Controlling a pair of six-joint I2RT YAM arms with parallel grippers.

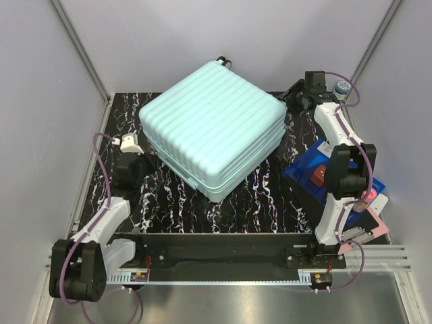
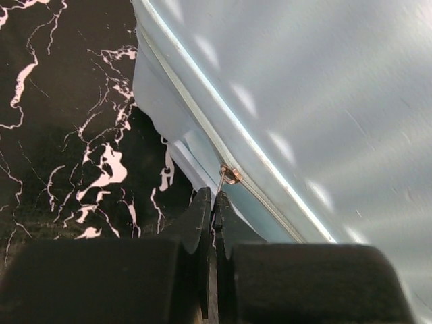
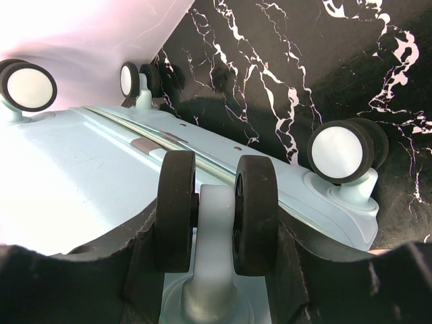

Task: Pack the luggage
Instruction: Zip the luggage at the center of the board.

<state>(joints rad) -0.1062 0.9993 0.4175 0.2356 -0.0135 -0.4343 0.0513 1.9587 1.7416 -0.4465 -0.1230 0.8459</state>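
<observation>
Top external view, your luggage [image 1: 212,128] closed at desk [image 1: 270,202] centre, left pincer [image 2: 214,202] at nine o'clock clenched on its zipper pull [image 2: 230,175], right pincer [image 3: 216,229] at one o'clock apparently grasping a caster wheel [image 3: 175,202].

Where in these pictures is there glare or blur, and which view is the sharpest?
Top external: evenly lit and sharp, no glare on the luggage. Left wrist: its shell is blurred with smeared highlights; the zipper pull and the marble table top are crisp. Right wrist: the wall upper left is blown out; the near wheel is sharp.
</observation>
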